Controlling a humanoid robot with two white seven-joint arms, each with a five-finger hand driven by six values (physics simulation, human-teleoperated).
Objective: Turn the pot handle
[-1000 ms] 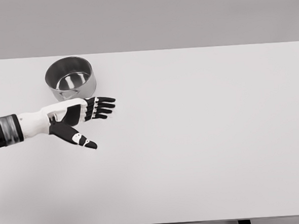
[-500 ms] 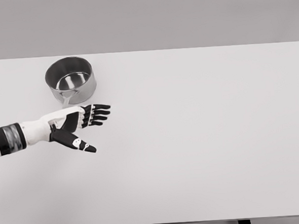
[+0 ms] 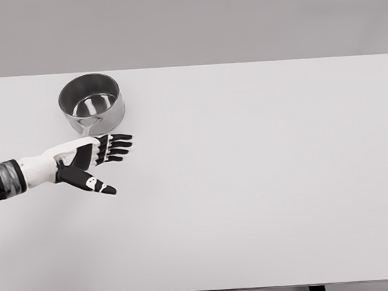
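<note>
- The steel pot (image 3: 91, 102) stands at the far left of the white table (image 3: 262, 181). Its short handle (image 3: 87, 130) juts from the near wall toward the robot and is largely hidden where it meets the hand.
- The left hand (image 3: 86, 162) lies just near of the pot, arm coming in from the left edge. Its fingers (image 3: 115, 147) are extended and slightly spread, pointing right, with the thumb (image 3: 94, 183) splayed toward the near side — it holds nothing. The right arm does not show.
- Whether the back of the hand touches the handle I cannot tell; they overlap in the head view.
- Risk one — the hand is flat and open beside a stubby handle. A sideways push with the knuckles could slide off the handle's end and turn the pot very little.
- Risk two — the pot looks light and sits on a smooth surface. A push aimed too near the pot's body would likely shove the whole pot rather than rotate it, perhaps toward the far or left edge, both close by.
- Risk three — the fingers point past the handle, not around it. Closing them here would likely grasp air.
- Risk four — pressing down on the handle could tip the pot up on its near rim.
</note>
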